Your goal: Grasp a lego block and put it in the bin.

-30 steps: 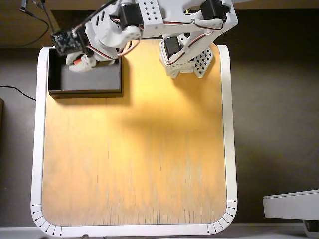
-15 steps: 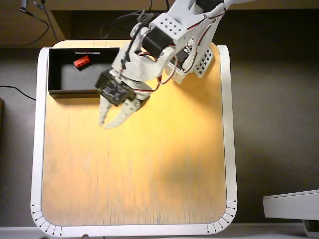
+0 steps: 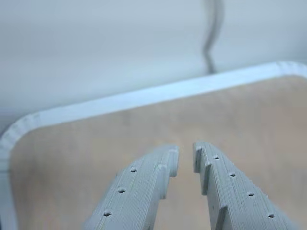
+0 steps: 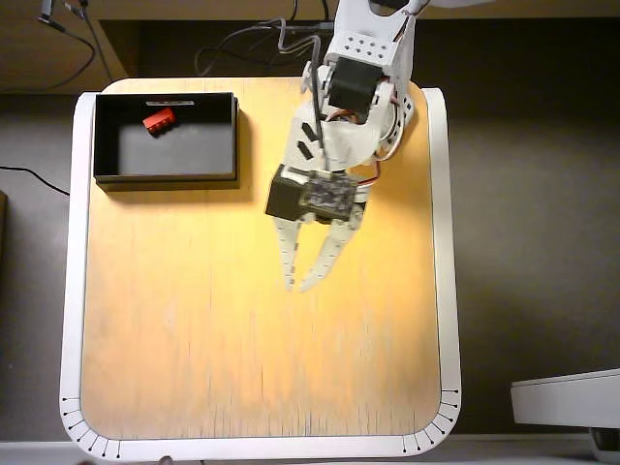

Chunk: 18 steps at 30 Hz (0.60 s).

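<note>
Fingers (image 3: pixel 186 158): two white perforated prongs at the bottom of the wrist view, tips a narrow gap apart, nearly closed, nothing between them. Same reading from the overhead view (image 4: pixel 298 283): tips almost meeting, empty, hanging over bare wood near the middle of the desk.

Desk (image 4: pixel 242 339): light wood top with rounded white rim; no loose item on the open surface in either view. White rim and pale floor beyond it, plus a dark cable, visible past the prongs in the wrist view.

Arm (image 4: pixel 354 107): white printed links with black servos, reaching from the far edge of the desk toward its centre; well apart from the container.

Bin (image 4: pixel 228 136): shallow black open box at the far left corner of the desk in the overhead view, dark grey floor, long side parallel to the far edge.

Lego block (image 4: pixel 159 120): small red brick lying inside the bin, on its floor, near the back wall and left of centre. Long axis tilted, low-left to high-right as pictured, not square to the walls. Stud detail too small to tell.

Progress, as judged: block already in the bin, grasp and drop done; nothing left of the task beyond parking the arm, if wanted.
</note>
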Each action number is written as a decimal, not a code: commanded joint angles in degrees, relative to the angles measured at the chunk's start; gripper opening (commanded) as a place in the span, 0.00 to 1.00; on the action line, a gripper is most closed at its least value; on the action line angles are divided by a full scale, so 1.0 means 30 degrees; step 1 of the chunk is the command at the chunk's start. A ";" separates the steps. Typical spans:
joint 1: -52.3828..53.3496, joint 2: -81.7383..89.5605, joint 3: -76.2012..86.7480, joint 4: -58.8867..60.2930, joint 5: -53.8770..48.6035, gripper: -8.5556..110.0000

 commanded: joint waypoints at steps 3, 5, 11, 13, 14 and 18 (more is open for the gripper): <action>-0.2314 0.3018 0.1289 -0.0674 0.0293 0.07; -0.2930 0.3926 0.2051 -0.0703 0.0410 0.07; -0.5156 0.6445 0.4219 -0.0703 0.0674 0.07; -0.5713 0.7090 0.4922 -0.0703 0.0820 0.07; -0.5830 0.7383 0.5303 -0.0703 0.0879 0.07; -0.5918 0.9082 0.7734 -0.0820 0.1465 0.07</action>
